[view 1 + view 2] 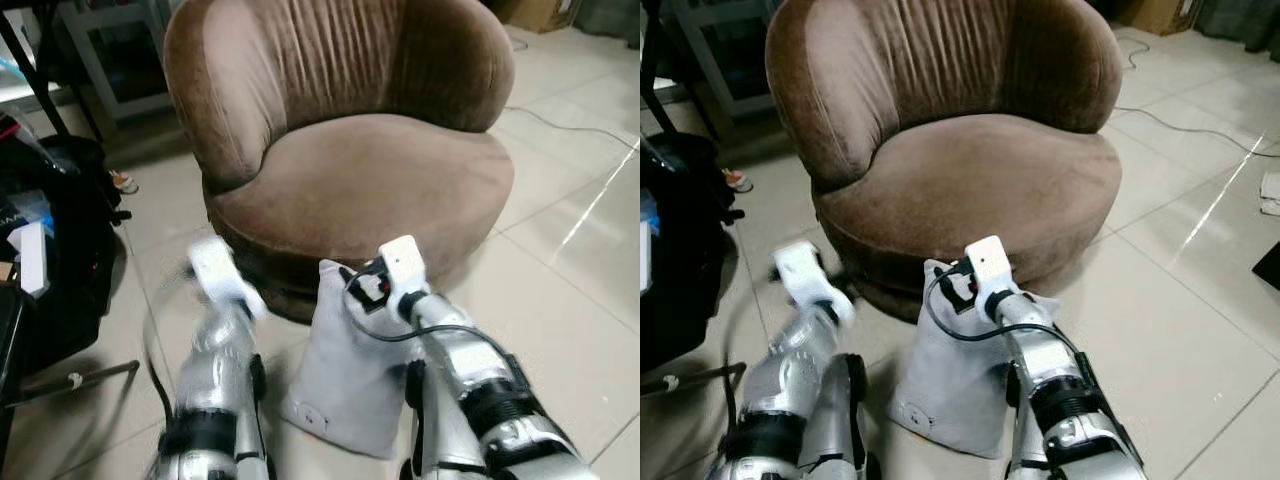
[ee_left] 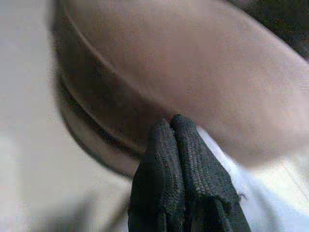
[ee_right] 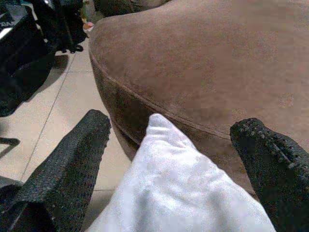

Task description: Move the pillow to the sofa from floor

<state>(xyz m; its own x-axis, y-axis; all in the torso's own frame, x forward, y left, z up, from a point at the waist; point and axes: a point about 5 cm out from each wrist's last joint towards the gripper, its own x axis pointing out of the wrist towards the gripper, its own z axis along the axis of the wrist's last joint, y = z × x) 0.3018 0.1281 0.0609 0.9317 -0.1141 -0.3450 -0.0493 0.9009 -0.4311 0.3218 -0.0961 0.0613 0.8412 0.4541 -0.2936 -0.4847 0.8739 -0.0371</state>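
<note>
A pale grey pillow [image 1: 345, 375] stands on the tiled floor, leaning against the front base of a round brown velvet sofa chair [image 1: 370, 170]. My right gripper [image 3: 174, 126] is open, its two black fingers [image 3: 72, 159] on either side of the pillow's top corner [image 3: 161, 128]. My right wrist [image 1: 395, 275] hovers over that corner. My left gripper [image 2: 173, 123] is shut with nothing in it, close to the sofa's lower rim, with the pillow's [image 2: 231, 169] edge beside it. The left arm [image 1: 220, 280] looks blurred, to the left of the pillow.
Black bags and gear [image 1: 50, 250] crowd the floor on the left. A metal shelf frame [image 1: 100, 60] stands behind the sofa at the back left. A thin cable [image 1: 565, 125] runs across the open tiles on the right, and a cardboard box [image 1: 540, 12] sits far back.
</note>
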